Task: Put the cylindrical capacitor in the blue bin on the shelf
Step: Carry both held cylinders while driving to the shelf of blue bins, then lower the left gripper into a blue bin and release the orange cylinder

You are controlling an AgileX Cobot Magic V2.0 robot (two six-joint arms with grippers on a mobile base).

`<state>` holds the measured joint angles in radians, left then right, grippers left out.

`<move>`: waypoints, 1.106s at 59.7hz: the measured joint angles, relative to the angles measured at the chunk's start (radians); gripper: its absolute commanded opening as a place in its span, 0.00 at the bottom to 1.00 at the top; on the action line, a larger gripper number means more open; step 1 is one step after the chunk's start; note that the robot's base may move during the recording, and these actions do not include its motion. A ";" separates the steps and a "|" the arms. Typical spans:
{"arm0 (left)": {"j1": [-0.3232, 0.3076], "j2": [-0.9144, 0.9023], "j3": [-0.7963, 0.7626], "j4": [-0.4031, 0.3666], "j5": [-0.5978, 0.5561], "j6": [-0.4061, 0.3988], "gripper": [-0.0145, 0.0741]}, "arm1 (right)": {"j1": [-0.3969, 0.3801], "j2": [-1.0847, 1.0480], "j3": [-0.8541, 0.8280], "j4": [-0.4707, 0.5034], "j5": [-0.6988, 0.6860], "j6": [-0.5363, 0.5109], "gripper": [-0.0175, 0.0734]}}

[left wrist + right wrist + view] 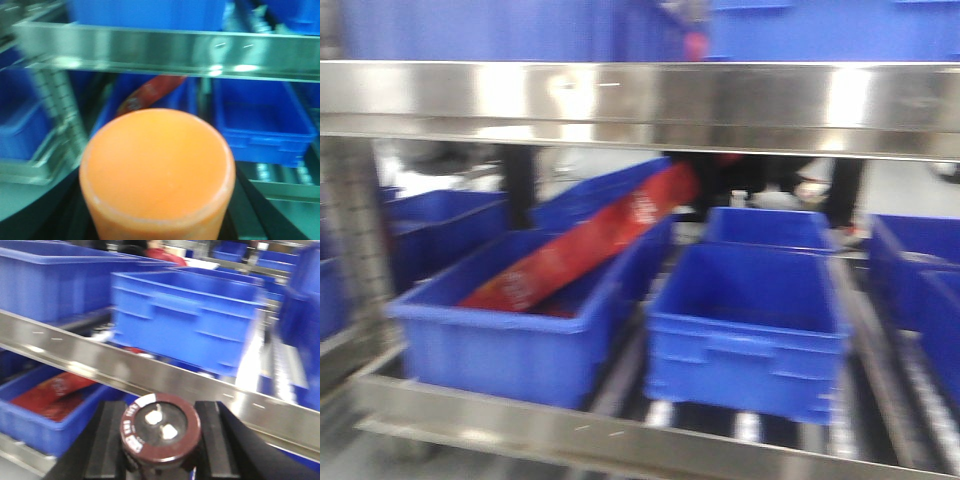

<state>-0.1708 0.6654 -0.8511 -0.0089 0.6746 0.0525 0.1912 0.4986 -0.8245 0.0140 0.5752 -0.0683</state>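
The right pincer (160, 442) is closed on the small dark brown cylindrical capacitor (160, 426). Its black fingers (107, 440) press the sleeve from both sides, and its terminal end faces the wrist camera. The capacitor hangs in front of the shiny stainless-steel front beam of the metal shelf (640, 100), outside every bin. Behind the shelf's lower front edge stands an open blue plastic bin (740, 360). Its left neighbour holds a tilted red packet (580, 250). The left pincer (157, 222) grips a smooth orange cylinder (157, 160).
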 measured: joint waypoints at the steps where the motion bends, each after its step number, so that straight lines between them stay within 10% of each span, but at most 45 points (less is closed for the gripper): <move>1: 0.000 0.000 0.000 0.000 0.000 0.000 0.04 | 0.000 0.000 0.000 0.000 0.000 0.000 0.16; 66: 0.000 0.000 0.000 0.000 0.000 0.000 0.04 | 0.000 0.000 0.000 -0.002 0.000 0.000 0.16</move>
<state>-0.1708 0.6654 -0.8511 -0.0089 0.6746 0.0525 0.1912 0.4986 -0.8245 0.0124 0.5752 -0.0683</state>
